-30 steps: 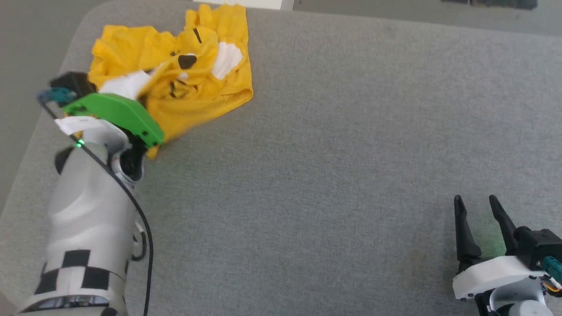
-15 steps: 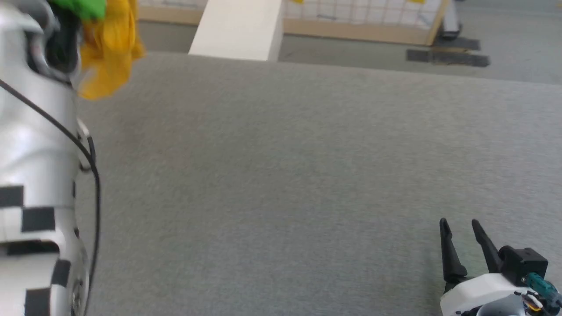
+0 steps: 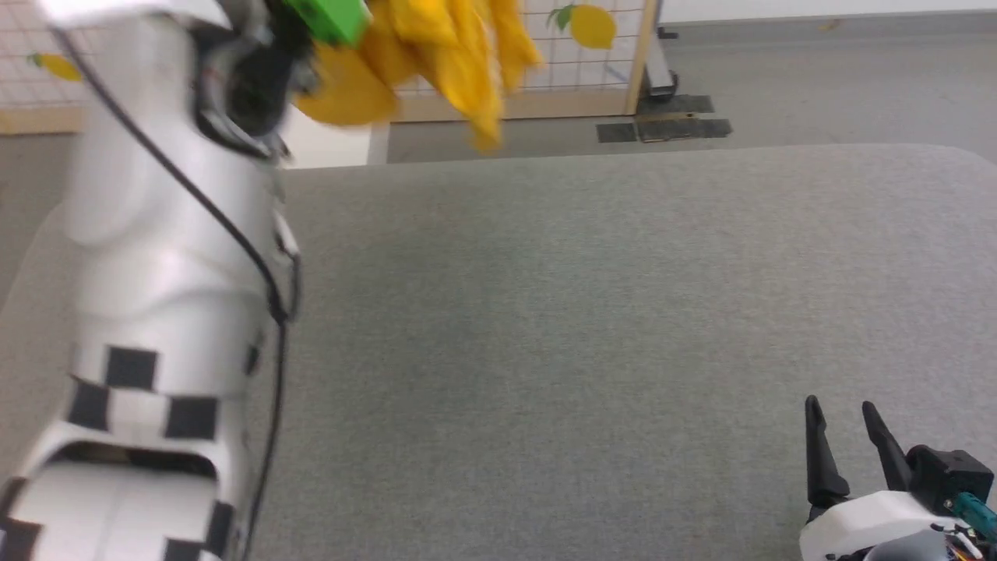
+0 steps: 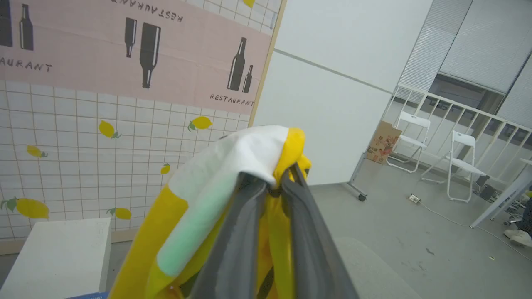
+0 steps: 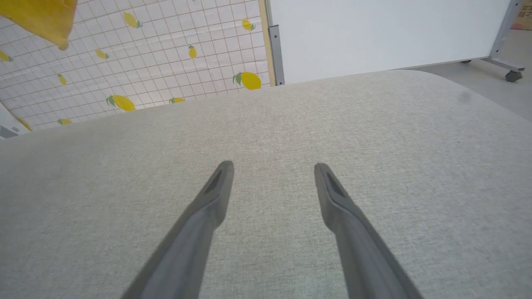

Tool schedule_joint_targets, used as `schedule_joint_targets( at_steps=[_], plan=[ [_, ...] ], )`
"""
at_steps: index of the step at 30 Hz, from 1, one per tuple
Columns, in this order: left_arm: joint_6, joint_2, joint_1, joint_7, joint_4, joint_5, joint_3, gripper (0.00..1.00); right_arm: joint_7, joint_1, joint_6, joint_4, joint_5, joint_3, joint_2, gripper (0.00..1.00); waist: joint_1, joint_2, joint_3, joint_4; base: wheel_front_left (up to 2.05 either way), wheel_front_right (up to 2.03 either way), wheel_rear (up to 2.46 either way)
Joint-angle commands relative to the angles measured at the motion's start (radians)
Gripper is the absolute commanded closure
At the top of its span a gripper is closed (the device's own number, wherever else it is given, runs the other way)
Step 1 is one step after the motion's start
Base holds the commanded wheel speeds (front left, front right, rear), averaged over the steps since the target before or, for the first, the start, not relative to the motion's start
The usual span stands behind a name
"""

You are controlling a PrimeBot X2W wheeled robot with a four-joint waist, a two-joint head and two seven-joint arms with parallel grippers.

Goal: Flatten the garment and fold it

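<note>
The garment (image 3: 456,58), a bright yellow T-shirt, hangs bunched in the air above the far edge of the grey table (image 3: 584,312), clear of its surface. My left arm is raised at the left of the head view, its green wrist housing (image 3: 331,15) against the cloth. In the left wrist view my left gripper (image 4: 278,182) is shut on a fold of the garment (image 4: 166,220), yellow cloth and a white patch draped over the fingertips. My right gripper (image 3: 840,405) rests low at the table's near right, open, with nothing between its fingers (image 5: 273,166). A yellow corner of the garment (image 5: 37,16) shows at the upper left.
A white box (image 4: 58,253) stands beyond the table's far edge on the left. Behind it is a tiled partition with lemon prints (image 3: 592,27). White folding chairs (image 4: 461,153) and a shoe (image 4: 517,236) are far off on the floor.
My left arm has lifted the garment off the table's far left and swung it up and rightward. The head camera has tilted up. The right gripper has stayed open but shifted and risen a little.
</note>
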Motion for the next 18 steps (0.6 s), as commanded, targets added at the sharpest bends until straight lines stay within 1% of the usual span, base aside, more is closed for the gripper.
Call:
schedule_joint_targets(
  at_steps=[1,5,9,11,13,15,18],
  plan=[
    [-0.006,-0.022,0.057,0.009,-0.002,-0.014,-0.017,1.0,-0.006,-0.012,-0.002,0.001,-0.006,-0.009,0.0,0.0,0.0001,-0.0001,-0.012,-0.038,0.0,0.0,0.0],
    [-0.007,-0.061,0.194,0.049,0.01,-0.043,-0.099,1.0,-0.006,-0.009,-0.002,0.002,-0.008,-0.016,0.0,0.0,0.0001,-0.0001,0.005,-0.055,0.0,0.0,0.0],
    [-0.007,-0.078,0.347,0.089,0.055,-0.065,-0.201,1.0,-0.006,-0.013,-0.002,0.002,-0.009,-0.011,0.0,0.0,0.0001,-0.0001,0.028,-0.072,0.0,0.0,0.0],
    [-0.007,-0.078,0.411,0.09,0.084,-0.01,-0.283,1.0,-0.006,-0.017,-0.002,0.002,-0.005,-0.009,0.0,0.0,0.0001,-0.0001,0.037,-0.08,0.0,0.0,0.0],
    [-0.006,-0.081,0.482,0.086,0.123,-0.007,-0.321,1.0,-0.006,-0.02,-0.002,0.002,-0.002,-0.011,0.0,0.0,0.0001,-0.0001,0.043,-0.084,0.0,0.0,0.0],
    [-0.004,-0.083,0.535,0.111,0.168,0.006,-0.372,1.0,-0.006,-0.021,-0.002,0.002,0.0,-0.012,0.0,0.0,0.0001,-0.0001,0.048,-0.086,0.0,0.0,0.0],
    [0.003,-0.085,0.584,0.152,0.212,0.005,-0.418,1.0,-0.006,-0.022,-0.002,0.003,0.002,-0.01,0.0,0.0,0.0001,-0.0001,0.05,-0.085,0.0,0.0,0.0]
  ],
)
